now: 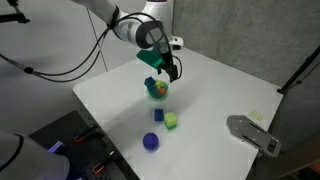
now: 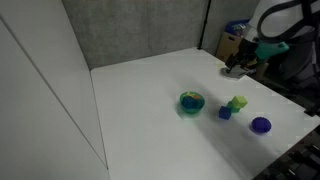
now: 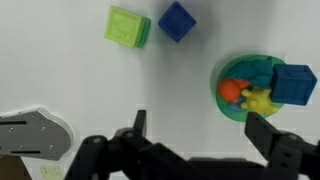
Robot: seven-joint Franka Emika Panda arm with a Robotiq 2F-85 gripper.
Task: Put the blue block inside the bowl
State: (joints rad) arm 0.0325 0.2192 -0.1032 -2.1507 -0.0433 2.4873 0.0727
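Note:
The blue block (image 3: 177, 20) is a dark blue cube standing on the white table next to a light green cube (image 3: 128, 27). It shows in both exterior views (image 1: 158, 115) (image 2: 225, 112). The small green bowl (image 3: 238, 64) (image 1: 157, 93) (image 2: 184, 106) holds an orange piece, a yellow piece and another, lighter blue block (image 3: 293, 85). My gripper (image 3: 203, 130) is open and empty. It hovers above the table beside the bowl (image 1: 166, 68), apart from the dark blue cube.
A round blue-violet piece (image 1: 151, 141) (image 2: 260, 125) lies on the table near the cubes. A grey flat metal object (image 1: 250, 133) (image 3: 30, 135) lies near a table edge. Dark equipment stands off the table's corner.

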